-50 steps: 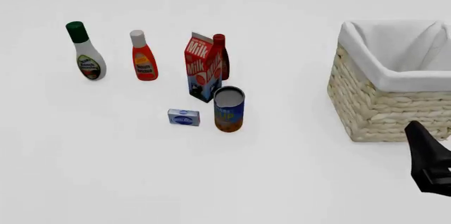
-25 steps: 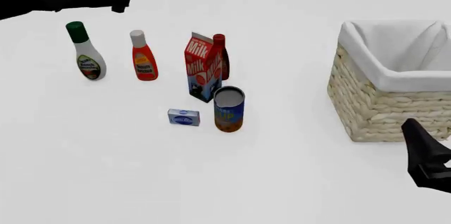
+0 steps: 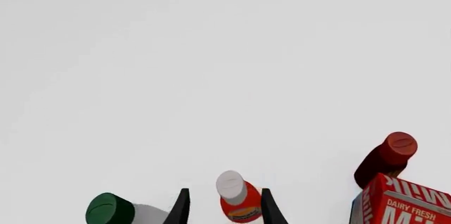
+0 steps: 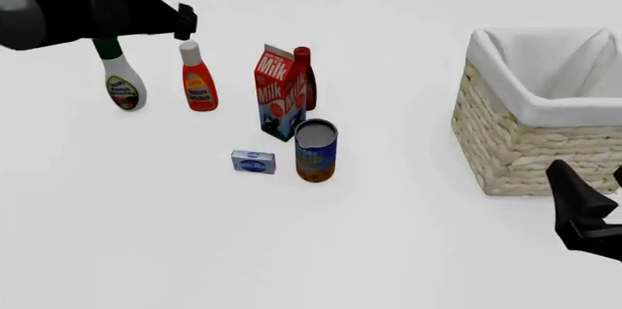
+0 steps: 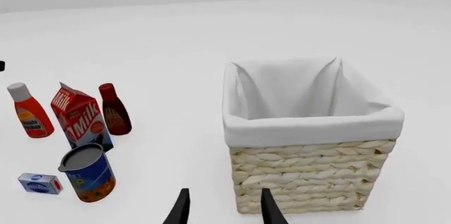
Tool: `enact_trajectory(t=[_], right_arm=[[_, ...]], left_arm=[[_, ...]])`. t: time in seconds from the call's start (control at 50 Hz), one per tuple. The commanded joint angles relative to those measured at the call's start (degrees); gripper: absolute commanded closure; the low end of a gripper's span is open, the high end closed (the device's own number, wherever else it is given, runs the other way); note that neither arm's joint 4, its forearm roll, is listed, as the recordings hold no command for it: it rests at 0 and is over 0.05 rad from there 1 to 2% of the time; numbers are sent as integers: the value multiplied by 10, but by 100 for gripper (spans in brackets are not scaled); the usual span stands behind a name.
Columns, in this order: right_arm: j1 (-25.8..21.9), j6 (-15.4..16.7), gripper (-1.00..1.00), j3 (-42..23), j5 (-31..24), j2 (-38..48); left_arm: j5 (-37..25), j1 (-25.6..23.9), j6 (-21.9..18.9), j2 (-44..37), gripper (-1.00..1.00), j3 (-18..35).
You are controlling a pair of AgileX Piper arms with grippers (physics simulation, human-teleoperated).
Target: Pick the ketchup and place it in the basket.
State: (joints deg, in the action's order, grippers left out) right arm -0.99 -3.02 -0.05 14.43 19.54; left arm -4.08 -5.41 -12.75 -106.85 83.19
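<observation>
The ketchup [image 4: 198, 79], a red-orange bottle with a white-grey cap, stands upright at the back left of the table. It also shows in the left wrist view [image 3: 240, 204] and the right wrist view [image 5: 29, 115]. My left gripper [image 4: 183, 23] is open and hovers just above and behind the cap. In the left wrist view its fingers straddle the bottle top without touching it [image 3: 225, 208]. The wicker basket [image 4: 529, 156] with a white liner stands at the right. My right gripper [image 4: 587, 178] is open and empty, low in front of the basket [image 5: 310, 176].
A white bottle with a green cap [image 4: 121, 79] stands left of the ketchup, partly behind my left arm. A milk carton [image 4: 282, 94], a dark red bottle [image 4: 304, 76], a can [image 4: 316, 150] and a small blue box [image 4: 253, 162] stand mid-table.
My left arm has swung in from the far left corner to just above the ketchup. My right gripper has crept slightly left. Nothing on the table has moved.
</observation>
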Motion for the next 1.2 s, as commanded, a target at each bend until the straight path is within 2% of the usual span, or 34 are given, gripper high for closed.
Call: enact_trajectory(t=[0.02, 0.46, 0.8, 1.2], right_arm=[[-1, 2, -100, 0, 10, 14], [1, 4, -100, 0, 35, 46], [0, 6, -100, 0, 84, 109], [0, 10, -100, 0, 111, 143]], left_arm=[[9, -3, 9, -25, -100, 7], [15, 2, 21, -74, -100, 43], [20, 9, 34, -115, -100, 66], [30, 7, 54, -146, -100, 72]])
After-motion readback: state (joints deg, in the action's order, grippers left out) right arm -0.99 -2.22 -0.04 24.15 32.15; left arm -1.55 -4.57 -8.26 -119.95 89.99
